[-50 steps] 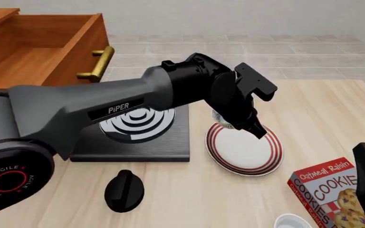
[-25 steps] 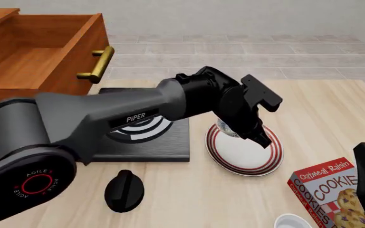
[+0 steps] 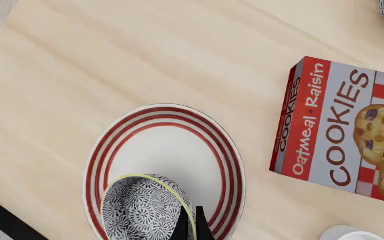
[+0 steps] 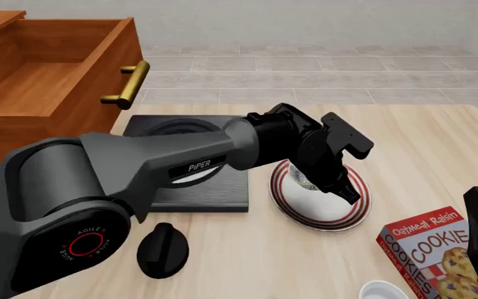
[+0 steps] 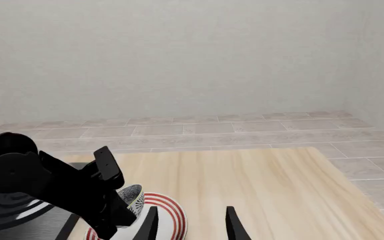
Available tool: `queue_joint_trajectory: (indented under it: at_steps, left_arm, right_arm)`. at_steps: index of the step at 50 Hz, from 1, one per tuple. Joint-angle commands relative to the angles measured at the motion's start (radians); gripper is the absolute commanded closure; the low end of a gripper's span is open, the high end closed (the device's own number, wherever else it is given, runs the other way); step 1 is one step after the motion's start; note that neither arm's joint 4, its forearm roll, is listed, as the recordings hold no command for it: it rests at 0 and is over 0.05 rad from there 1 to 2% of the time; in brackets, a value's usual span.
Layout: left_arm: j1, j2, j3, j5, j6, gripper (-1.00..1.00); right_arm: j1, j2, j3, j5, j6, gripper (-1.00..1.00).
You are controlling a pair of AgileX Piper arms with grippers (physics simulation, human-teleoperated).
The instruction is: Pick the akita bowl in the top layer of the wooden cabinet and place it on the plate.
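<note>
Left gripper point(image 4: 326, 180): down over the plate, fingers clamped on the rim of the bowl; in the left wrist view the two dark fingertips point(image 3: 180, 227) sit close together on the yellow-edged rim
Bowl point(image 3: 145, 209): patterned dark outside showing, tilted, low over the near-stove side of the plate; mostly hidden by the wrist in the front view, a sliver seen at point(image 4: 304, 179); whether it touches the plate I cannot tell
Plate point(image 4: 338, 213): white with red rings, on the table just right of the stove, in front of the cabinet side
Left arm point(image 4: 164, 168): reaches from the lower left across the stove to the plate
Stove point(image 4: 197, 194): black slab with white rings, beside the plate; a black knob point(image 4: 162, 249) lies on the table in front of it
Drawer point(image 4: 52, 68): top one, pulled open; brass handle point(image 4: 127, 84) facing the table
Cookie box point(image 4: 430, 252): lying flat, near right of the plate, apart from it
Right gripper point(image 5: 190, 225): fingers apart, holding nothing; low at the right edge, well clear of the plate
White cup point(image 4: 384, 291): at the bottom edge, beside the box
</note>
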Motion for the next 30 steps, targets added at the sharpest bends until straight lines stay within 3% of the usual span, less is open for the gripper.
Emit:
queue_joint_trajectory:
  at_steps: [1,30]
  left_arm:
    - [0.007,0.035,-0.022,-0.008,-0.003,1.0]
    - [-0.002,0.067,-0.013,-0.032,-0.03,1.0]
  right_arm:
    - [-0.002,0.0,0.001,0.0,0.004,-1.0]
    - [-0.004,0.0,-0.001,0.001,0.004,-1.0]
